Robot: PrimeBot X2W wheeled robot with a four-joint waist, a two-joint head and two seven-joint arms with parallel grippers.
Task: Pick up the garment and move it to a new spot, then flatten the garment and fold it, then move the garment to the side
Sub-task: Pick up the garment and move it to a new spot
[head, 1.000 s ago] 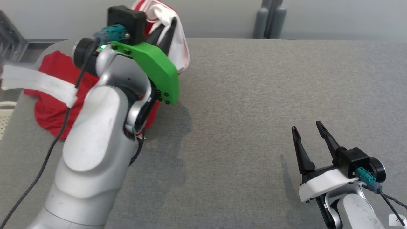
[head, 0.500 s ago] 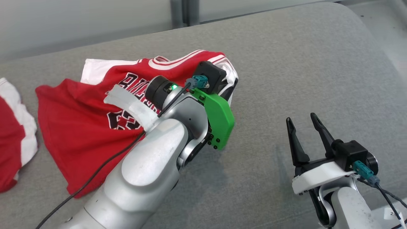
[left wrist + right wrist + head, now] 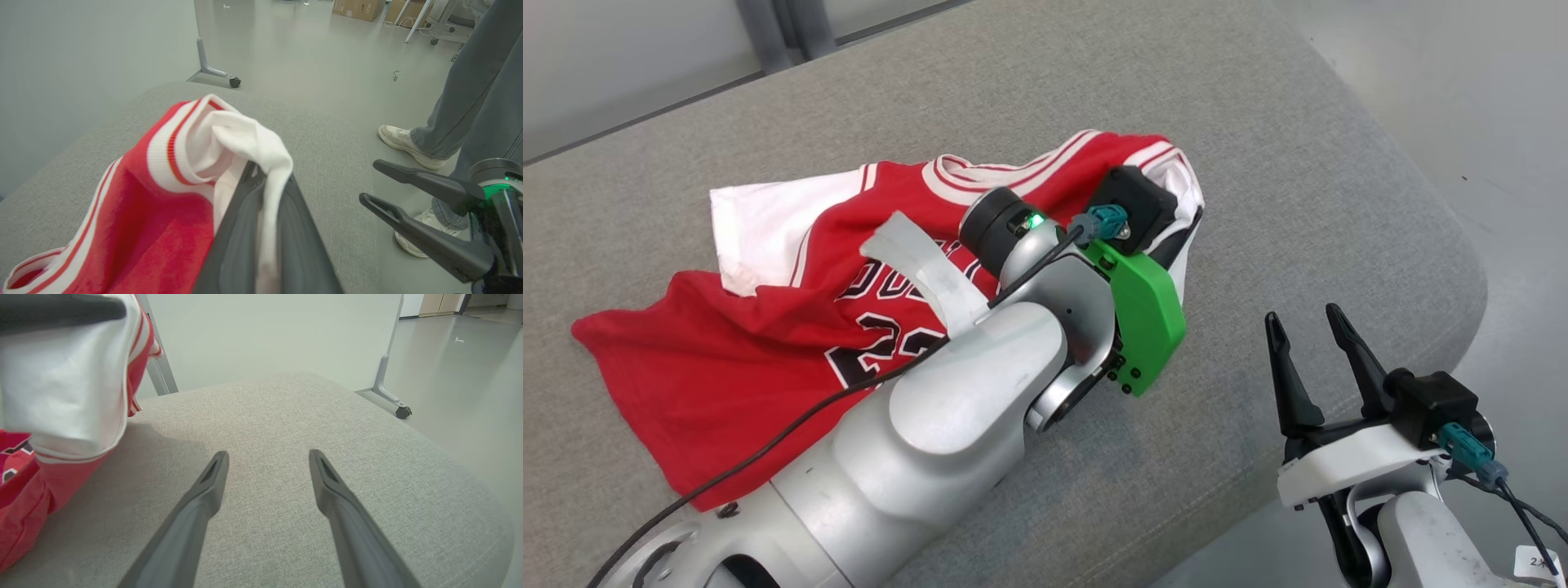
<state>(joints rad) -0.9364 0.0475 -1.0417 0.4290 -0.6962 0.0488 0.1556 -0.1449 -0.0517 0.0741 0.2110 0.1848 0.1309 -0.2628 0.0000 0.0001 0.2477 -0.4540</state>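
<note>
The garment [image 3: 727, 367] is a red jersey with white trim and black lettering, lying rumpled across the grey table [image 3: 1258, 163]. My left gripper [image 3: 1186, 214] is shut on its white-edged corner and holds that corner lifted off the table near the right end. In the left wrist view white cloth [image 3: 245, 143] bunches over the closed left gripper [image 3: 261, 196]. My right gripper [image 3: 1303, 322] stands open and empty at the lower right, over the table's near right edge. The right wrist view shows its spread fingers [image 3: 212, 477] above bare fabric, with the hanging garment [image 3: 61, 388] at the left.
The table's rounded right corner [image 3: 1462, 269] drops to pale floor. A person's legs and white shoes [image 3: 408, 143] stand on the floor beyond that end. A partition foot with a caster [image 3: 402, 412] stands past the far edge.
The head view has swung right. My left gripper has carried the garment's corner from the table's left end toward its right corner, and the jersey now trails behind it. The right gripper stays open.
</note>
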